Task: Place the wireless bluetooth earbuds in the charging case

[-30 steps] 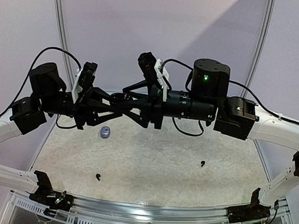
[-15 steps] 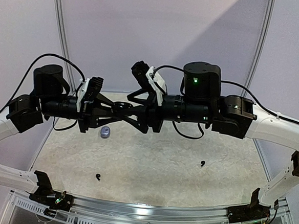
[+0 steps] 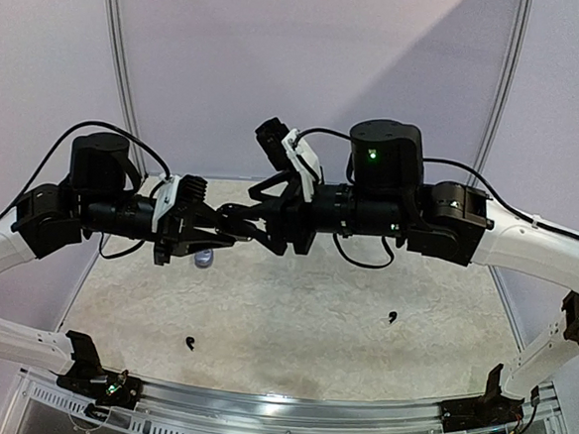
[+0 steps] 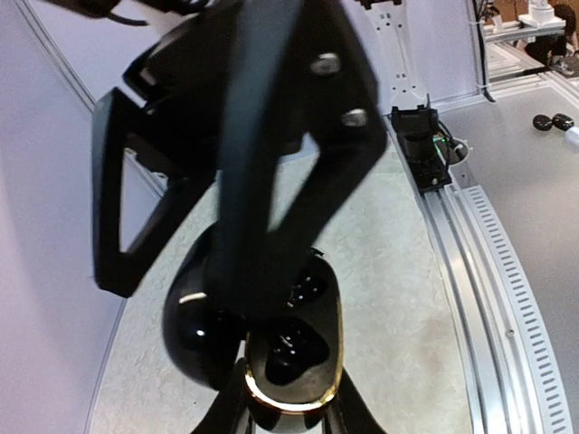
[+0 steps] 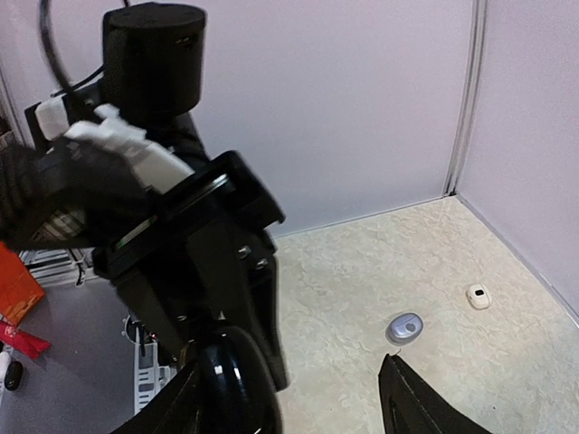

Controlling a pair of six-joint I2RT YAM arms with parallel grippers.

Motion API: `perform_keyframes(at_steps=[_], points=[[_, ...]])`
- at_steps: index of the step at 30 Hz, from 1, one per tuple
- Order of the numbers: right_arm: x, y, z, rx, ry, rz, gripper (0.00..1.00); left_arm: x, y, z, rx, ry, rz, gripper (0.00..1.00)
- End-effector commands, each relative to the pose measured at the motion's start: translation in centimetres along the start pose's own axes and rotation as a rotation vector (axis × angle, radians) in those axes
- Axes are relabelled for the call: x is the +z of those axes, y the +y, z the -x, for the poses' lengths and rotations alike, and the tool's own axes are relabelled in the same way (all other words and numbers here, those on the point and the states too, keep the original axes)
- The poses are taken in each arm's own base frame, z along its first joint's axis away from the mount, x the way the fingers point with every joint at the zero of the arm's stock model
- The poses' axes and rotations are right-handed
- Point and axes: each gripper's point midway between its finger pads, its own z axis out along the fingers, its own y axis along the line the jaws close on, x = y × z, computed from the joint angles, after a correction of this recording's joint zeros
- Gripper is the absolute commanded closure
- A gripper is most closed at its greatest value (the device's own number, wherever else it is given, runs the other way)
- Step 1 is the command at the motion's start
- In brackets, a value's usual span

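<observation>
Above the table point(image 3: 312, 318) | left gripper point(image 3: 207, 237) is clamping the open black charging case point(image 4: 289, 362) | right gripper point(image 5: 289, 362) is hovering beside it, jaws wide apart.

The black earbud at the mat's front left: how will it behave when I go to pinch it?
Likely very light: the black earbud is a speck on the mat, so a nudge may flick it away. Its curved comma shape will probably pivot rather than slide straight. The mat's rough texture may slow it.
</observation>
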Motion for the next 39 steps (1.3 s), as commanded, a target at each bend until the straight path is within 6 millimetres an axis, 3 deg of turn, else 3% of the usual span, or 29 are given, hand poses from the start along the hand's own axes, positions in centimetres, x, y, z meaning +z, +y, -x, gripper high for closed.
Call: perform_keyframes(at_steps=[1,7,10,15,21,23,25,28,30,33,35,39], points=[[0.0,-3.1,0.8,0.038,-0.023,-0.097,0.36,-0.1,-2.1,0.4,0.026,-0.022,-0.08,1.0],[0.5,-3.6,-0.2,0.06,0.005,-0.1,0.36,0.0,-2.3,0.5,-0.026,-0.036,-0.086,1.0],[0.5,-3.8,0.0,0.091,0.004,-0.089,0.36,0.3,-2.2,0.1,-0.133,-0.045,-0.081,1.0],[0.6,-2.8,1.4,0.126,0.004,0.0,0.33,1.2,-1.2,-1.8,-0.392,-0.085,-0.042,1.0],[-0.3,-3.5,4.3,0.177,-0.031,0.028,0.3,2.1,-1.3,-3.6,-0.46,-0.111,-0.018,1.0],[-0.8,-4.3,5.0,0.209,-0.047,0.009,0.3,2.2,-1.7,-4.5,-0.478,-0.101,-0.018,1.0],[-1.4,-6.4,4.8,0.251,-0.034,-0.085,0.3,2.2,-1.4,-4.5,-0.492,-0.125,-0.001,1.0],[-2.6,-9.9,2.3,0.327,0.045,-0.267,0.31,2.1,-1.6,-4.9,-0.514,-0.138,0.01,1.0],[-2.4,-8.7,0.4,0.3,0.112,-0.211,0.3,2.0,-1.6,-4.9,-0.517,-0.143,0.013,1.0],[-1.4,-2.1,-2.1,0.149,0.174,0.038,0.12,1.6,-1.7,-4.6,-0.501,-0.154,0.004,1.0],[-1.5,0.8,-2.9,0.043,0.181,0.13,0.08,1.5,-1.8,-4.5,-0.48,-0.147,-0.009,1.0],[-0.8,1.3,-4.7,-0.017,0.235,0.141,0.08,1.5,-2.3,-4.7,-0.438,-0.115,-0.031,1.0]])
